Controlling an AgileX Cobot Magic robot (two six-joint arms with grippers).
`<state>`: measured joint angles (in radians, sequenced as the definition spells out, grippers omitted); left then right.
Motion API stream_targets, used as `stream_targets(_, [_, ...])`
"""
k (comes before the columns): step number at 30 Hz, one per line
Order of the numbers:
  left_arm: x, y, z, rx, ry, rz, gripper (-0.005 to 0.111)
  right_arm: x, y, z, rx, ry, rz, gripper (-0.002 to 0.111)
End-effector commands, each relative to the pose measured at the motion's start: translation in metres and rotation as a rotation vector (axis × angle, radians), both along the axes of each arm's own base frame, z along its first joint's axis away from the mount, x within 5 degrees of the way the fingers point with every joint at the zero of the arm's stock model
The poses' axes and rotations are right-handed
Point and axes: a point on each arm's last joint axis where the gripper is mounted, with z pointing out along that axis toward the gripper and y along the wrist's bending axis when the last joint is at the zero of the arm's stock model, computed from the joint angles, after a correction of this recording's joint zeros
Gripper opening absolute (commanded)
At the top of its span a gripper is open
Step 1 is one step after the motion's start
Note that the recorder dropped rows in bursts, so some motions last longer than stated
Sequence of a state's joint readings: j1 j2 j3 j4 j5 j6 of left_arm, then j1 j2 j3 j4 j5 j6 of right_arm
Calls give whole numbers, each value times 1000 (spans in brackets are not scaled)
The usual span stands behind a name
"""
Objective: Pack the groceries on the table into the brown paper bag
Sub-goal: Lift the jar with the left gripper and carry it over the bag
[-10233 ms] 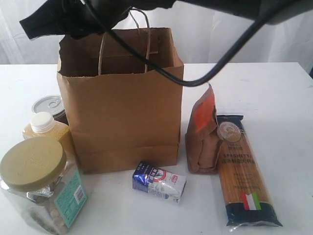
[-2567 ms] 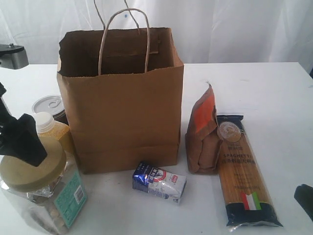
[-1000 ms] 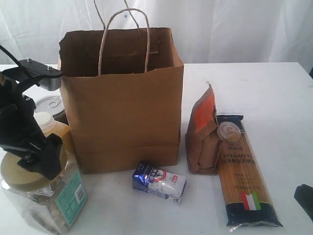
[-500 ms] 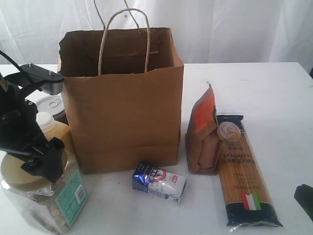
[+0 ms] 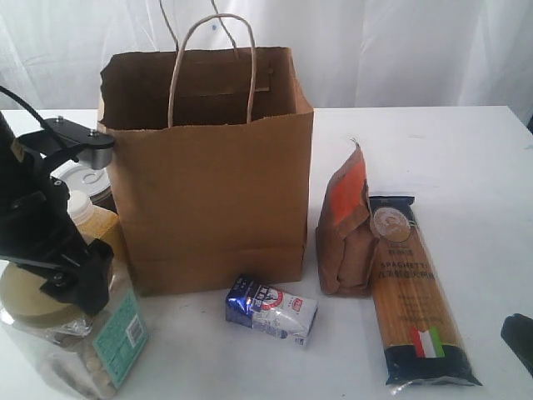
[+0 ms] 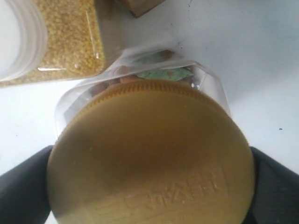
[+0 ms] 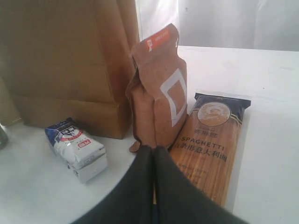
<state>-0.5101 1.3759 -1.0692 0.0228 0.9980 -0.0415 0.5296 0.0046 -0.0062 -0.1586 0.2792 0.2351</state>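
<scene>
Jar lid point(image 5: 23, 298) partly behind left gripper point(image 5: 62, 279), tin can point(image 5: 88, 182) mostly hidden

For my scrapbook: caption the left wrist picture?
The left hand straddles the tan jar lid, yellow bottle alongside.

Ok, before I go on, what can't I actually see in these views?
1. Inside of the bag: exterior view, its front wall hides it.
2. Can: exterior view, mostly behind the left arm and bag.
3. Left tool contact with the jar: left wrist view, fingers cut off by the frame edge.
</scene>
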Motion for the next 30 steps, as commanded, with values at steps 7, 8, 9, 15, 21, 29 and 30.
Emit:
stream_targets(7, [-5, 16, 18, 193, 65, -46, 0, 0, 0, -1, 4, 0, -5, 0])
stream_targets(8, [-5, 16, 26, 175, 33, -44, 0, 0, 0, -1, 4, 0, -5, 0])
stream_targets(9, [-5, 16, 36, 153, 1, -41, 0, 0, 0, -1, 4, 0, -5, 0])
stream_targets(15, [-14, 20, 93, 39, -194, -18, 0, 0, 0, -1, 4, 0, -5, 0])
stream_targets(21, [-30, 28, 137, -64, -341, 29, 0, 0, 0, -1, 4, 0, -5, 0])
stream_targets(29, [-45, 36, 160, -122, -420, 42, 0, 0, 0, -1, 4, 0, -5, 0])
stream_targets(30, [-45, 36, 162, -126, -427, 43, 0, 0, 0, -1, 4, 0, -5, 0])
